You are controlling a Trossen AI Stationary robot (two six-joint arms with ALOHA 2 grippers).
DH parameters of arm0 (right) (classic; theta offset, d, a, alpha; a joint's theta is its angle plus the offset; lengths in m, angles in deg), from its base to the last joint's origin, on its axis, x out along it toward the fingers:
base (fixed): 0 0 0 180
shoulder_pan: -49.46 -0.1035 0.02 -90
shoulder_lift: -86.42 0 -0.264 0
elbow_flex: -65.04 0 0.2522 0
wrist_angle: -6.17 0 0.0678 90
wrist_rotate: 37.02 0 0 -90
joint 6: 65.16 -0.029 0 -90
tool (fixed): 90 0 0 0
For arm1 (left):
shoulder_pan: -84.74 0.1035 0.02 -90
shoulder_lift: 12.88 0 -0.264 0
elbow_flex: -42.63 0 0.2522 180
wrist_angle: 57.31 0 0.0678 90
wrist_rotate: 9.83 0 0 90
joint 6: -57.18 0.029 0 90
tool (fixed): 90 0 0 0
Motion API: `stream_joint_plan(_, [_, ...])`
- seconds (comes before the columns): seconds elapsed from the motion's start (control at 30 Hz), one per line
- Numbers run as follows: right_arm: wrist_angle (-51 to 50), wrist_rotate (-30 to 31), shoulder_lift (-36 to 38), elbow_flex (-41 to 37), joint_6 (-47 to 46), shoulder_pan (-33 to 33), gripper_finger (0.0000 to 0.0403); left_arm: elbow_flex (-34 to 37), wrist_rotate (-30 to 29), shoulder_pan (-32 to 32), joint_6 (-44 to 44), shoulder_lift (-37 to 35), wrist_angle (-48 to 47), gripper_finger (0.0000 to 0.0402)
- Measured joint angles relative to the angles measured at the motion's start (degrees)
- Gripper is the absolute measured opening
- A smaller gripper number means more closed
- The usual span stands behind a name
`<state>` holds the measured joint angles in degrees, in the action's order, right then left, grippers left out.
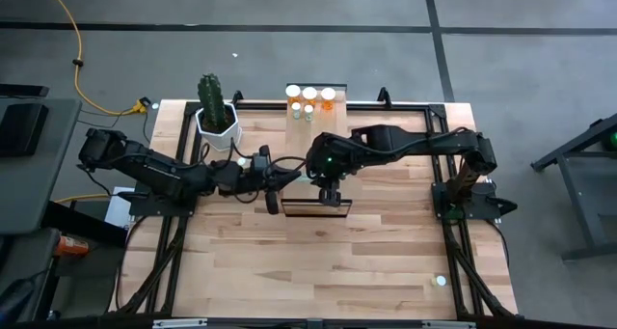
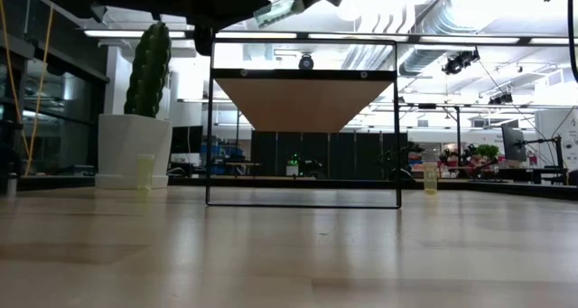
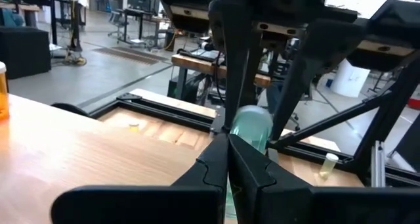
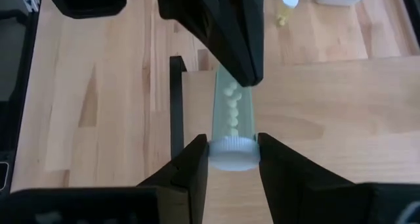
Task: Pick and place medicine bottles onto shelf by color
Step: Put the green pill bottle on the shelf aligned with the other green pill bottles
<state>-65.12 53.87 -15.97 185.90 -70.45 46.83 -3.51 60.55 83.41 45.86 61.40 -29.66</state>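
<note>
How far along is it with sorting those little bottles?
Several medicine bottles already stand on the shelf's far end. In hand: the right pincer clamps a pale green bottle by its cap over the shelf. Left: three pale bottles on the table.

The table [image 1: 318, 261] is pale, smooth plank wood. The shelf [image 1: 313, 136] has a light wood top on a dark matt metal frame. The green bottle [image 4: 233, 115] is clear, glossy plastic with a ribbed white cap. The fingers [image 4: 187, 168] are matt black plastic.

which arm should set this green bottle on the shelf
Right, probably: the right gripper already clamps the green bottle by its cap above the shelf. The left gripper is shut beside it, gripping nothing.
</note>
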Motion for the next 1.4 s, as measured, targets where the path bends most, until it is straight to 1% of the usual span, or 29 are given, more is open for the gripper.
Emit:
stream_joint_plan(0.67, [5.48,0.12,0.0,0.07,2.57,0.0,0.0107,0.02,0.15,0.23,-1.61,0.02,-1.14,0.0])
stream_joint_plan(1.17, [8.14,0.08,0.0,0.02,2.77,0.2,0.0108,0.02,0.75,0.25,-3.04,0.04,-1.22,0.0])
stream_joint_plan(1.23, [7.62,0.24,0.0,0.01,2.87,0.47,0.0108,0.02,-1.12,0.23,-2.04,-0.02,-2.42,0.0])
stream_joint_plan(1.4, [4.26,5.45,0.0,0.01,4.85,2.31,0.0108,0.04,-11.33,0.21,-1.58,-4.69,-11.12,0.0])
